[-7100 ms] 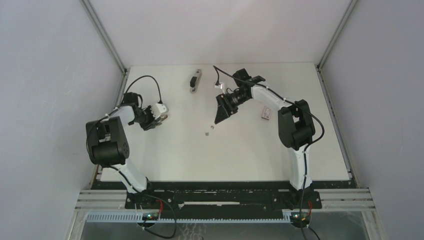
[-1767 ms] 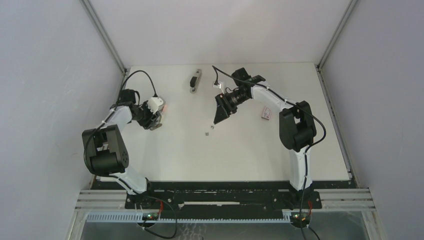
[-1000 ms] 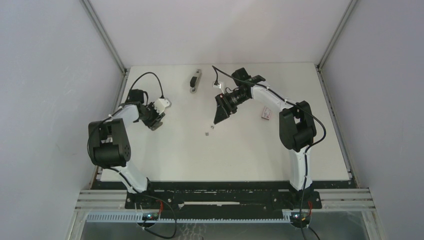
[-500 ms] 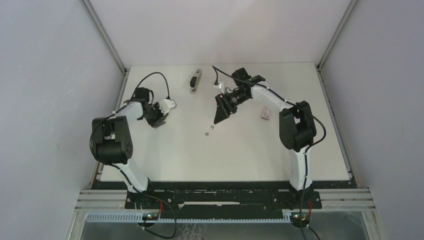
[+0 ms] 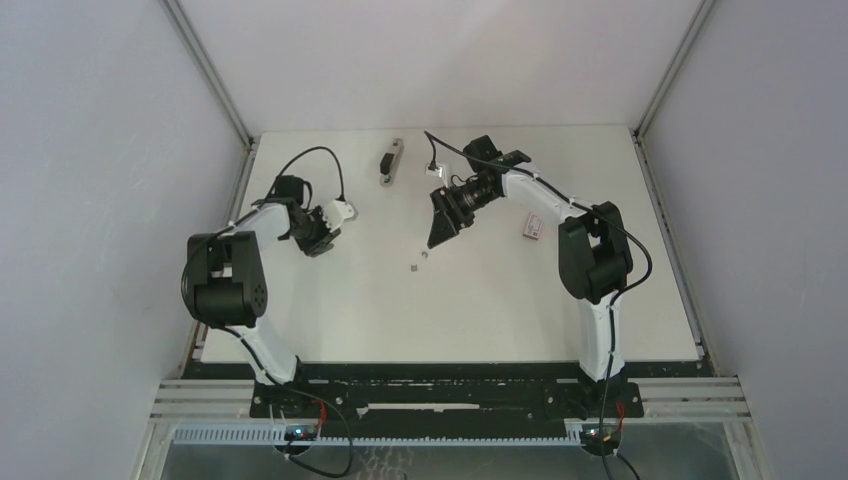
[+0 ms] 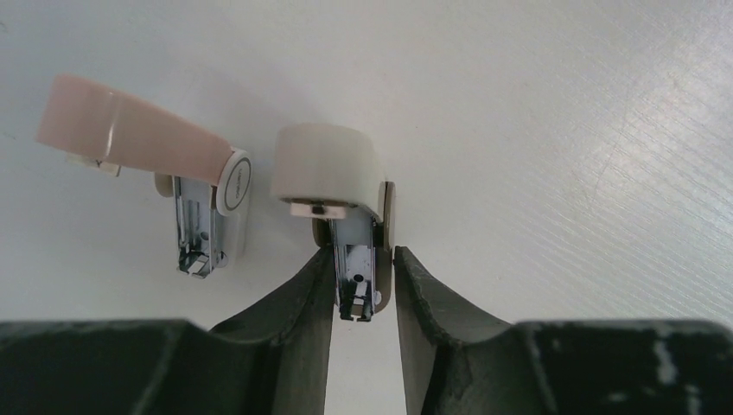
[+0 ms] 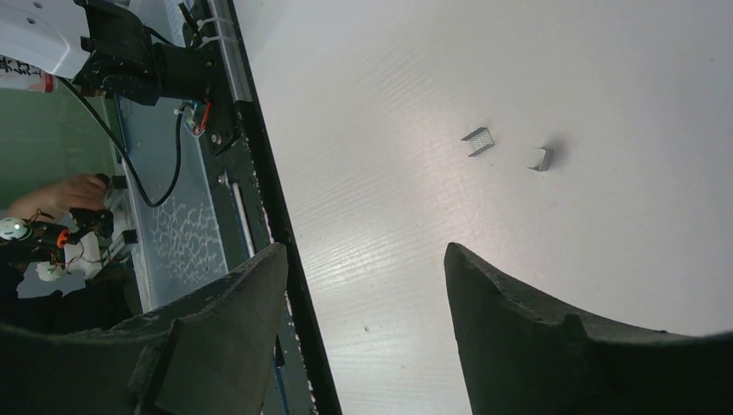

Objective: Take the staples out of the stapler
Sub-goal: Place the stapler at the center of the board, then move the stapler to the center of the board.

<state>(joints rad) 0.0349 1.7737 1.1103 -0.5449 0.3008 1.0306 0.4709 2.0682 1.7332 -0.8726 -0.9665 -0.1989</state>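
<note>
Top external: shows the desk (image 5: 480, 320) bearing the stapler (image 5: 390, 162) at its far middle, untouched. Looks stiff, metal, weighty; seems best taken across its narrow sides. Finds the left pincer (image 6: 363, 259) clamped on a small opened stapler, the right pincer (image 7: 365, 251) spread wide over two loose staples (image 7: 477, 140), light, tiny, slippery.
</note>
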